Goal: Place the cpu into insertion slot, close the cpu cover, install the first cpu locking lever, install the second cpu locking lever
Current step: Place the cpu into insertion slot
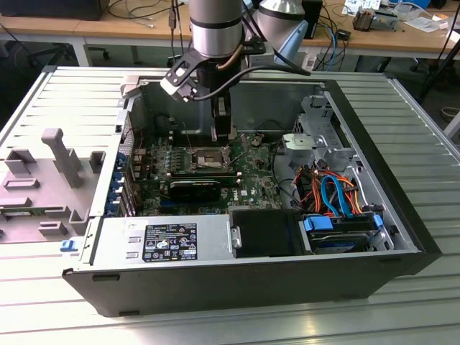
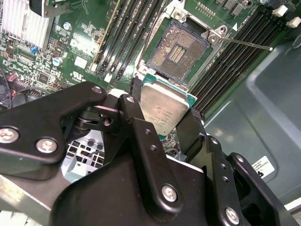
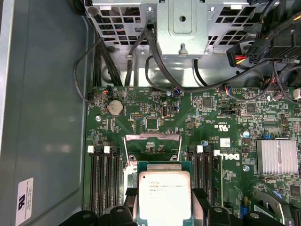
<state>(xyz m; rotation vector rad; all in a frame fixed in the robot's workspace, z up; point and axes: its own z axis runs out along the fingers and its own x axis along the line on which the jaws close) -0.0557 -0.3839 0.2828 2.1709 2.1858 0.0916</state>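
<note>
Exterior view: the arm reaches down into the open computer case (image 1: 402, 230), with the gripper (image 1: 223, 135) low over the green board (image 1: 251, 180) and close above the insertion slot (image 1: 207, 157). Second wrist view: the cpu (image 2: 163, 108) is pinched by its edges between the two black fingers (image 2: 135, 110) — jaws closed on it, silver top facing the camera. The insertion slot lies bare, its contact field exposed and nothing seated. A thin locking lever (image 2: 249, 45) is swung out to one side. The cpu looks to be held above the board, not touching it. First wrist view: the cpu hangs between the banks of memory slots (image 3: 101, 181), and what I take for the cpu cover (image 3: 152, 139) is tipped open just beyond it. Judgement: the first step is in hand — the cpu is carried to the insertion slot but not seated; cover and levers are undone. Seating calls for the cpu square and level to the rim, a straight descent and a light release. Bent contacts are the risk.
</note>
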